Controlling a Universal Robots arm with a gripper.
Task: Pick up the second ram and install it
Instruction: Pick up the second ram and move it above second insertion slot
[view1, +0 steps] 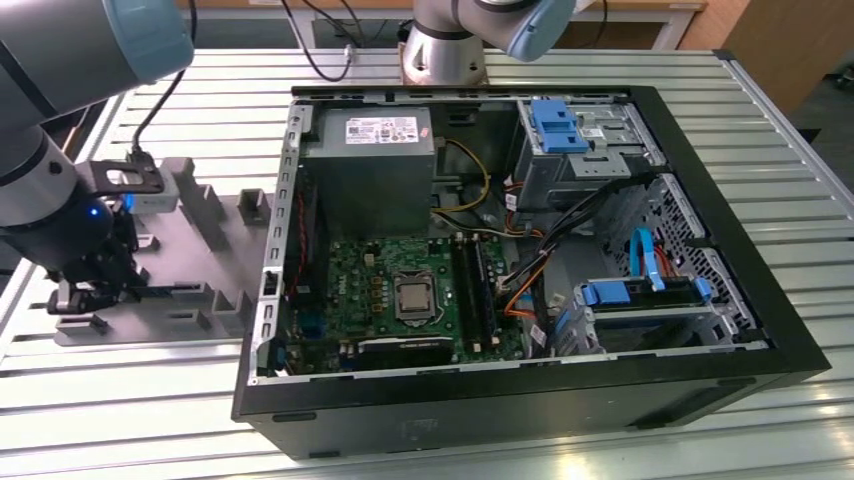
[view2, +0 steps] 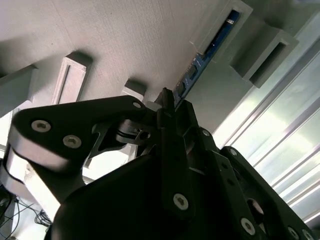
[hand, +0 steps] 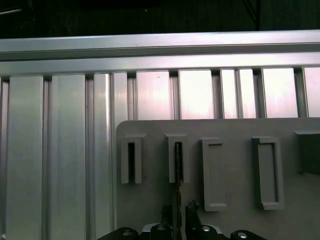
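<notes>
Second ram (view2: 200, 62) is sitting on edge in a grey fixture (view2: 110, 35) slot, and the gripper (view2: 167, 97) fingers are about to clamp one end, so an off-centre hold is risking tilting and jamming.

Blue second ram (view2: 204, 56) in plain grey fixture (view2: 125, 40). Under fixture: silver ribbed counter (view1: 134, 400). Next to fixture: black case (view1: 534, 400), green motherboard (view1: 354, 290) inside.

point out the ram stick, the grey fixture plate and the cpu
ram stick (view2: 206, 54): second wrist view, on its blue board edge
grey fixture plate (hand: 150, 207): first wrist view, on bare flat surface
cpu (view1: 415, 297): exterior view, on its metal top
</notes>
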